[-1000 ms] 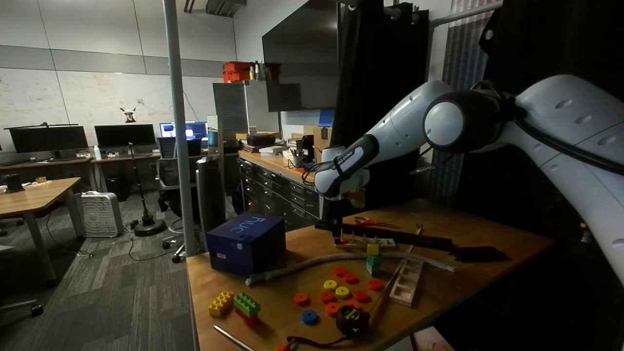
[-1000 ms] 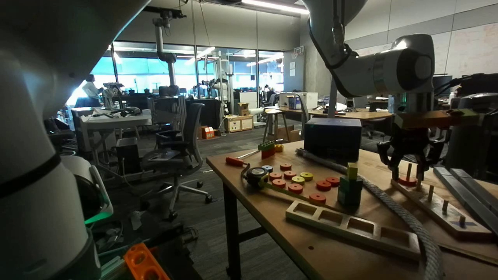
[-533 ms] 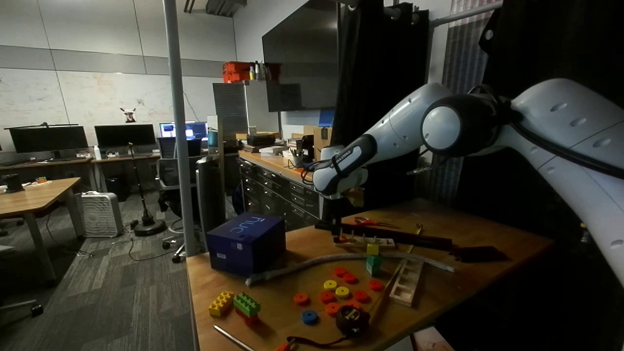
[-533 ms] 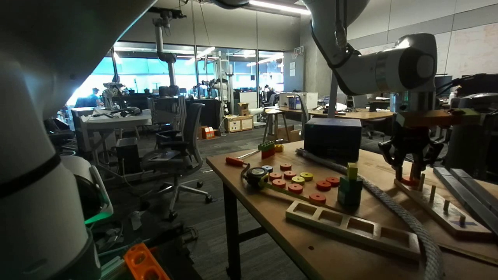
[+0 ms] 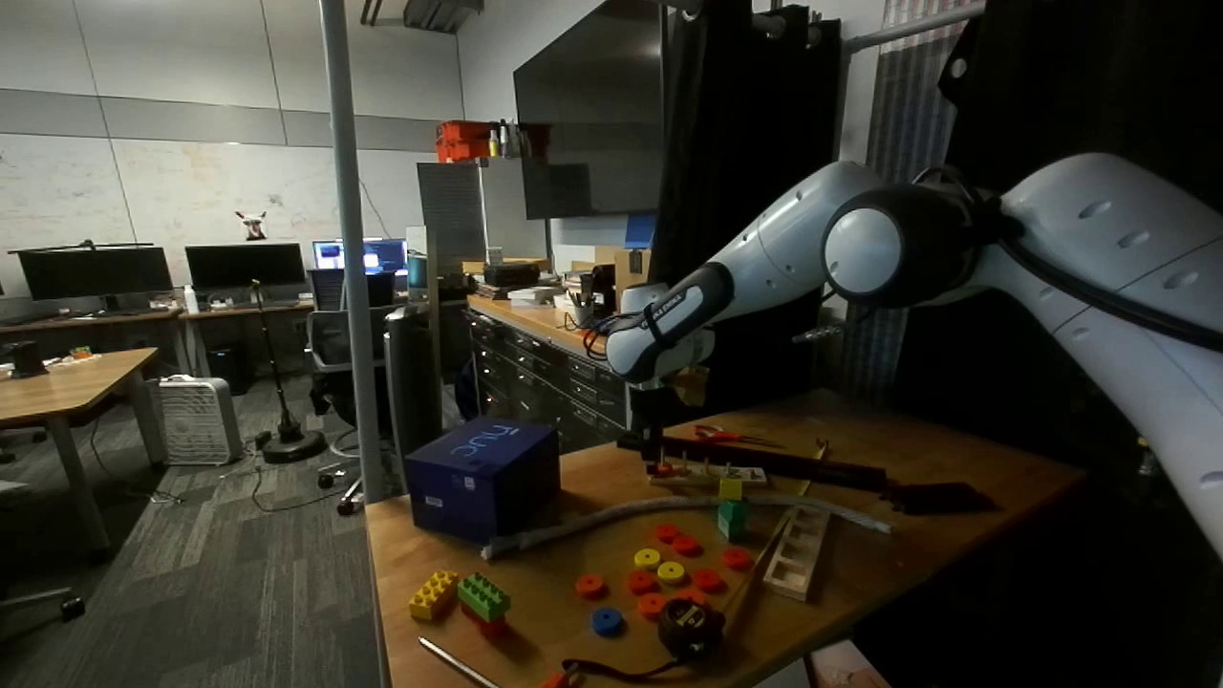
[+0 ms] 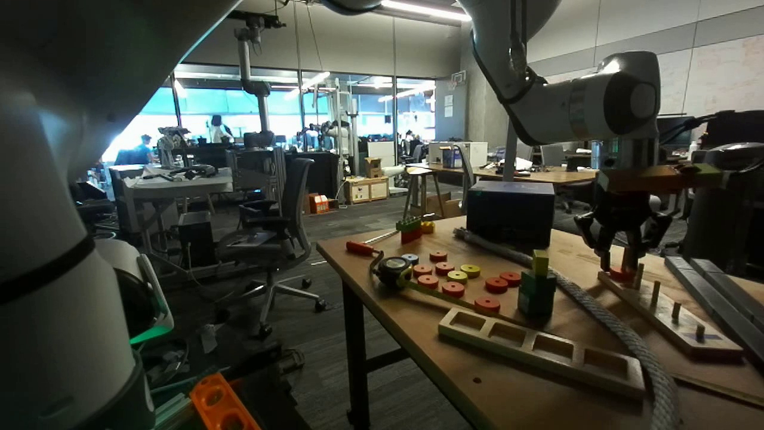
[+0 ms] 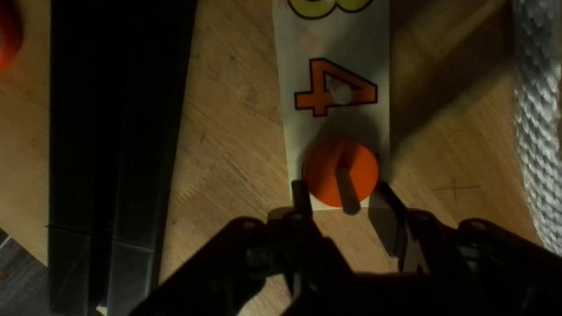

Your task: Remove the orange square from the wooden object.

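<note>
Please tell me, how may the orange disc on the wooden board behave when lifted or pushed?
The orange disc is probably stiff, as it looks flat and evenly round. Pushed sideways, it would likely take the wooden board along, because the peg stands through it. Lifted at a tilt, it could bind, as the peg rises above it.

From here, rel. blk stack (image 6: 537,294): tray (image 6: 525,353) @ 6 o'clk, pegbd (image 6: 665,310) @ 3, box (image 6: 510,215) @ 12; disc (image 7: 327,175) on pegbd's end peg (image 7: 348,193).

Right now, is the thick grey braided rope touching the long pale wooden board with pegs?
Apart. The wrist view and an exterior view show brown wooden tabletop between the board and rope.
</note>
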{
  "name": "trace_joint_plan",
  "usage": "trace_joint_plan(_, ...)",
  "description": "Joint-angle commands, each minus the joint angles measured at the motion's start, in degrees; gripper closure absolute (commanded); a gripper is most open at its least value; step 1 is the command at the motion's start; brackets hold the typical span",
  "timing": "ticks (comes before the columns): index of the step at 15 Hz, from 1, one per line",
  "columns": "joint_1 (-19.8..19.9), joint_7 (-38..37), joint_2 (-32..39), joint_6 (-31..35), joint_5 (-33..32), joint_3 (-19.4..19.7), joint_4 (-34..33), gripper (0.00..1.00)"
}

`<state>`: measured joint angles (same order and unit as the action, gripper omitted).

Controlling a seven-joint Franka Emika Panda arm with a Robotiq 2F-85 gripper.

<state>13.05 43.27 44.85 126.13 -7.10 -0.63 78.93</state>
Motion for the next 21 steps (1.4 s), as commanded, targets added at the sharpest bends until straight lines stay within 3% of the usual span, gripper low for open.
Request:
trace_joint_plan(1, -1.8, -3.2, -1.8, 0.3, -0.9, 1.0, 0.9, 0.78)
trace_joint_plan(14, -5.3, -9.2, -10.7, 2.6, -3.1, 0.7, 8.2, 0.78)
trace_joint_plan(21, -5.0, -6.8, -12.0, 3.7, -0.5, -2.1, 11.7, 0.78)
